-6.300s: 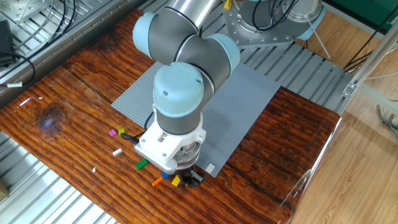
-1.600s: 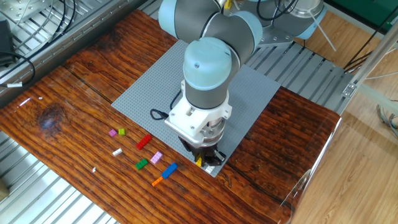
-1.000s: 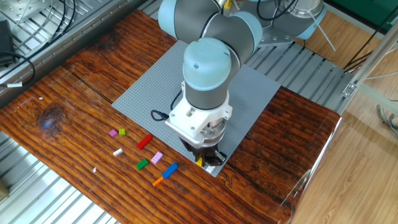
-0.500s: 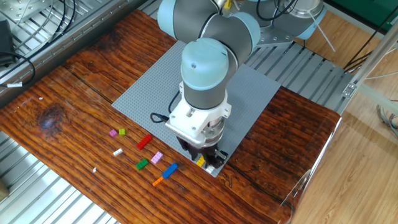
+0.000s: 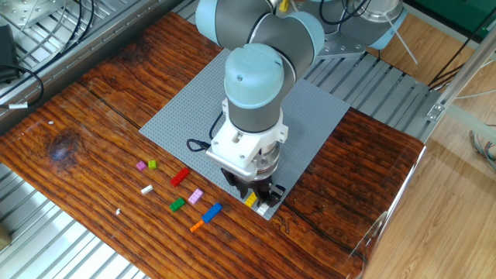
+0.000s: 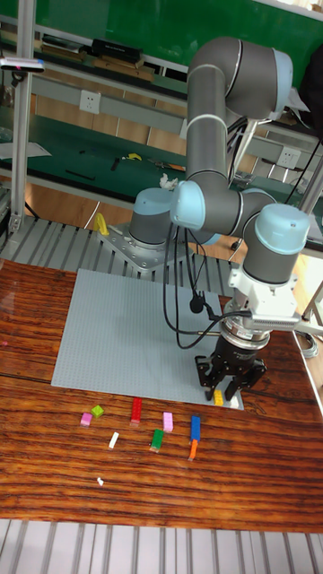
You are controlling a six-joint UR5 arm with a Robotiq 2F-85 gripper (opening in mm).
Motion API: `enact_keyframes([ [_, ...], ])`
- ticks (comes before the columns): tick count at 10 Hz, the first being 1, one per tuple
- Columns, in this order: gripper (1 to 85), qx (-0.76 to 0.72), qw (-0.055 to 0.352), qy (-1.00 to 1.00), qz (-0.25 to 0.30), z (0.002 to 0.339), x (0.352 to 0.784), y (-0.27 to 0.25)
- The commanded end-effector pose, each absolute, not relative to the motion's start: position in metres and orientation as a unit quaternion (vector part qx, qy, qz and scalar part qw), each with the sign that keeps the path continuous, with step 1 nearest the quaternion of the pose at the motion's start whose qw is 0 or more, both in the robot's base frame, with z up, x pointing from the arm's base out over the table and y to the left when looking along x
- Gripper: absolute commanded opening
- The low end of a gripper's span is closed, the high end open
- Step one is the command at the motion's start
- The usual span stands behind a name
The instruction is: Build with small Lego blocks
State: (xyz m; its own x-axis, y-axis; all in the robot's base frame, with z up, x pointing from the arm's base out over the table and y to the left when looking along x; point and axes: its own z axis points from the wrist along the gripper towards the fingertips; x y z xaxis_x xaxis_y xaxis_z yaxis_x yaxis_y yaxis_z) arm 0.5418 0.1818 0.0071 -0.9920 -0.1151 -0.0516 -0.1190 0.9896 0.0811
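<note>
My gripper (image 5: 253, 194) hovers over the near right corner of the grey baseplate (image 5: 186, 108), its fingers slightly spread. A yellow brick (image 5: 250, 200) sits on that corner between the fingertips and seems free of them; in the tall fixed view the yellow brick (image 6: 218, 395) shows below the gripper (image 6: 226, 387). Loose small Lego blocks lie on the wood left of it: red (image 5: 180, 177), pink (image 5: 194, 196), green (image 5: 177, 204), blue (image 5: 211, 211), orange (image 5: 196, 225), white (image 5: 146, 189), magenta (image 5: 140, 165) and lime (image 5: 152, 163).
A small white piece (image 5: 266, 208) rests at the baseplate's very corner beside the yellow brick. A black cable (image 5: 198, 143) loops from the wrist over the plate. The wooden table (image 5: 77, 116) ends in metal slats (image 5: 46, 232) at the front; its right edge (image 5: 403, 186) is close.
The arm carried the yellow brick from the loose pile onto the baseplate corner. In the last half second it drew slightly left, and more of the brick shows.
</note>
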Motion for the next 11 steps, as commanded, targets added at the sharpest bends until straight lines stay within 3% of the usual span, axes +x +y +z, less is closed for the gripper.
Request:
enact_keyframes([
  [1,40.7,-0.056,0.022,0.997,0.044,0.011,0.541,0.181],
  [6,35.7,-0.046,0.014,0.998,0.040,0.020,0.537,0.189],
  [9,13.3,-0.032,0.016,0.999,0.027,0.020,0.540,0.185],
  [11,2.7,-0.024,0.025,0.999,0.018,0.017,0.547,0.180],
])
